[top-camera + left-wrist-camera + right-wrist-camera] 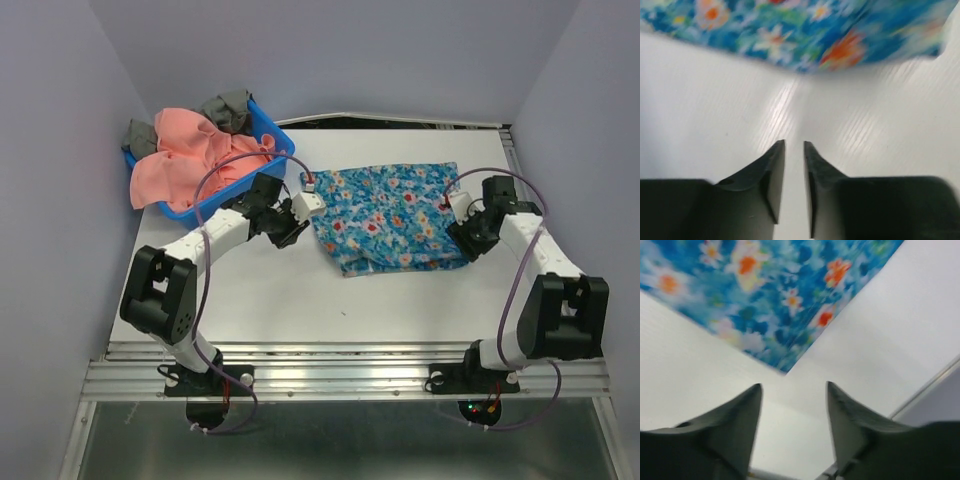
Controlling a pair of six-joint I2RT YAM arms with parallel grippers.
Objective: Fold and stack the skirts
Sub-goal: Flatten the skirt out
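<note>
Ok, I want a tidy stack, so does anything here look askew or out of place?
The blue floral skirt lies skewed, its near-left corner rumpled with pale underside showing. The pink skirt spills over the basket rim. Nothing looks damaged.

1. blue floral skirt point(390, 215): bright blue with small red, white and yellow flowers; lies flat on the white table point(300, 300), centre-right of the top view; folded into a rough rectangle, tilted slightly; pale edge shows at its lower-left corner; blurred across the top of the left wrist view; fills the upper left of the right wrist view, one corner pointing down to centre.
2. salmon-pink skirt point(185, 160): plain; crumpled in a heap in the blue basket point(283, 138), upper left of the top view; spills over the basket's left rim; unfolded; well apart from the blue one.
</note>
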